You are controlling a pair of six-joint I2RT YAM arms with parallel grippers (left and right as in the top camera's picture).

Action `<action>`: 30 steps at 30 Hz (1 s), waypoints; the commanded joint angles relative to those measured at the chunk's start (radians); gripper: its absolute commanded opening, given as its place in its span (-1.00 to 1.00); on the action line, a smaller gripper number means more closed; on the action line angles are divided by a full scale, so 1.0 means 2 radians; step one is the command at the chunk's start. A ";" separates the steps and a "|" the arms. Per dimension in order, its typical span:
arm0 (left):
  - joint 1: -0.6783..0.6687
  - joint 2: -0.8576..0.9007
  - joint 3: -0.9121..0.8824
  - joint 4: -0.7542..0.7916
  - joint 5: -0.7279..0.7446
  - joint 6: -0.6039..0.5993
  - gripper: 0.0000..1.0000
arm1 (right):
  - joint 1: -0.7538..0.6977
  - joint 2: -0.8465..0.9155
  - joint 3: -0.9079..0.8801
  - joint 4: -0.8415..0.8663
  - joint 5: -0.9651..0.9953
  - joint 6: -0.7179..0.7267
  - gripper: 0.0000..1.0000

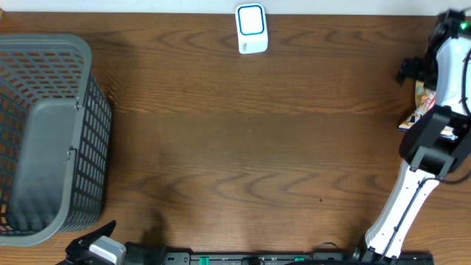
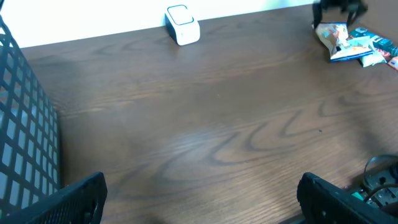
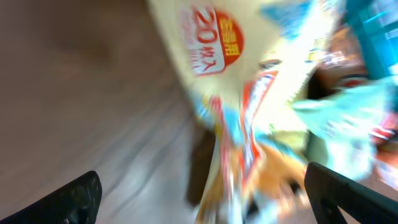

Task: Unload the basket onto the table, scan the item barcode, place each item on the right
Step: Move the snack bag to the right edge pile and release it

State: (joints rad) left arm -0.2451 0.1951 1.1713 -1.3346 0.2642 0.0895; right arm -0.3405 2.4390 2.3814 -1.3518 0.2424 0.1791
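Beside the basket [image 1: 94, 140], my left pincer [image 2: 202, 198] is wide and holds nothing. The scanner [image 1: 251, 28] stands at the back middle of the desk [image 1: 243, 147]. The snack pack [image 3: 242, 118] lies far right, under my right pincer [image 3: 202, 199], which is wide too. It looks blurry, with its long way running between my fingers [image 3: 71, 202]. I think my right arm is nearer.

This looks like a test bench set up as a shop checkout. A bare wood-grain table [image 1: 243, 147] stands against a white wall [image 2: 93, 18], with a white robot arm [image 1: 412, 191] mounted on a black rail [image 1: 257, 258]. Far ahead of the left claw [image 2: 205, 208] sits a small white barcode scanner [image 2: 182, 25], and a grey mesh basket [image 2: 25, 143] rises just to its left. Printed snack packets [image 3: 249, 124] lie close before the right claw [image 3: 208, 199].
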 commanded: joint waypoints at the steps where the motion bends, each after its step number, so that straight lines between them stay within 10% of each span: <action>1: 0.000 -0.001 0.002 0.001 0.006 0.002 0.96 | 0.026 -0.120 0.005 -0.013 -0.017 0.032 0.99; 30: 0.000 -0.001 0.002 0.001 0.006 0.002 0.96 | 0.122 -0.509 0.004 -0.057 -0.049 0.032 0.98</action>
State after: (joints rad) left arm -0.2451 0.1951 1.1713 -1.3346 0.2642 0.0898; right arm -0.1032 1.4368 2.3924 -1.4574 0.1463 0.2279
